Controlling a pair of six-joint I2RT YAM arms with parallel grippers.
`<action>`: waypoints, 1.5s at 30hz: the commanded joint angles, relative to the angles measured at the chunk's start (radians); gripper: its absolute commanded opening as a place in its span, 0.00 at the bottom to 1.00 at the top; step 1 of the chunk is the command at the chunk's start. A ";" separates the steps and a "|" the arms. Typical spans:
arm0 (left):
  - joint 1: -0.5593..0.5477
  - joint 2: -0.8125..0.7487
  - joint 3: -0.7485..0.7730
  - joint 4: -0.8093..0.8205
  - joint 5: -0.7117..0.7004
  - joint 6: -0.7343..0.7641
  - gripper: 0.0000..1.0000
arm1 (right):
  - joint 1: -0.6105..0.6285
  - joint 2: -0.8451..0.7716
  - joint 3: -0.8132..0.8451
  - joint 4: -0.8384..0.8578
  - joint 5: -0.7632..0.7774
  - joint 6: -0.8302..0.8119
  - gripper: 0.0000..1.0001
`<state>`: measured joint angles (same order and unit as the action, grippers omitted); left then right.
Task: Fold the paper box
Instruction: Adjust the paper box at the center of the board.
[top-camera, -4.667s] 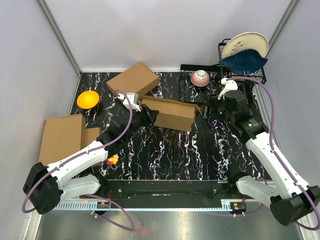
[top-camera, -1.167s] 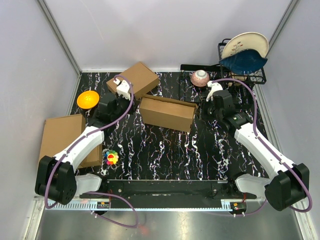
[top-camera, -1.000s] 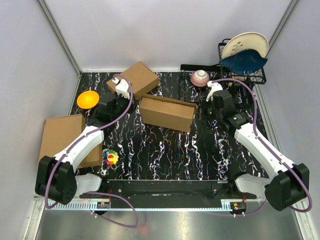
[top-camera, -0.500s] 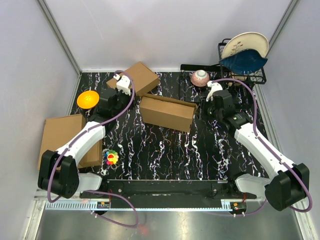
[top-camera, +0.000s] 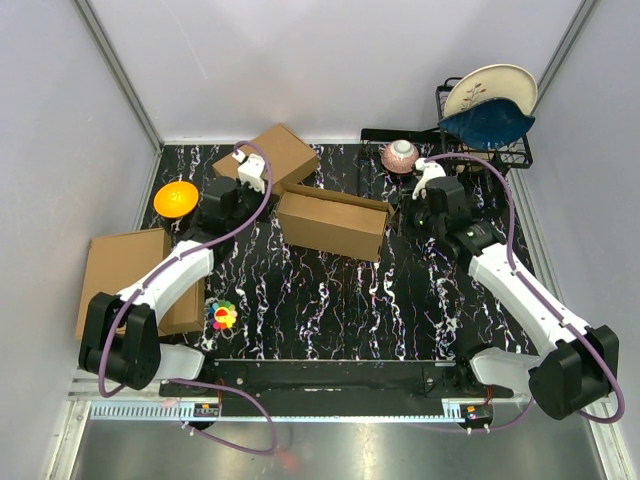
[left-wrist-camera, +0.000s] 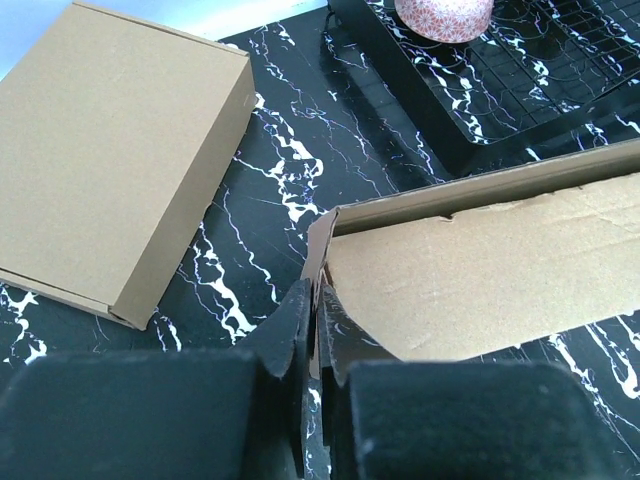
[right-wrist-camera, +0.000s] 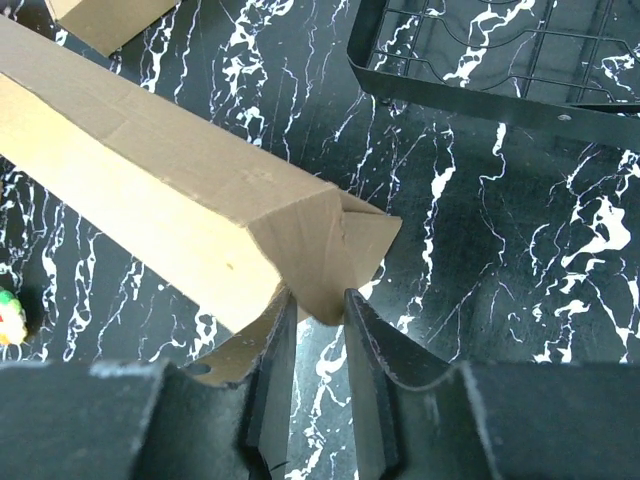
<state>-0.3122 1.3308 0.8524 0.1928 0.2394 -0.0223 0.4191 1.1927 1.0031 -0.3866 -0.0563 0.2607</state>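
Paper box lies long left-to-right on the table, a little far of centre. Left gripper pinches its left end wall, fingers nearly together. Right gripper straddles the right end flap; gripping or loose, can't tell.

No text, label, brand, number or sign can be read in any view. The paper box, the smaller cardboard box toward the far left corner and the flat cardboard slab at the left edge show only plain brown faces. A small tag on the rail along the near edge is too small to make out.
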 joint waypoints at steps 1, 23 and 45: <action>-0.019 -0.041 -0.004 0.048 0.011 -0.036 0.03 | 0.007 0.005 0.069 -0.001 -0.020 0.035 0.31; -0.057 -0.071 -0.004 -0.023 -0.072 -0.041 0.00 | 0.007 0.030 0.089 -0.069 0.025 0.091 0.33; -0.068 -0.062 0.013 -0.061 -0.100 -0.027 0.00 | 0.007 0.093 0.180 -0.135 -0.028 0.193 0.00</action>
<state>-0.3733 1.2945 0.8425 0.1558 0.1631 -0.0528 0.4191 1.2694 1.1225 -0.5133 -0.0471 0.4057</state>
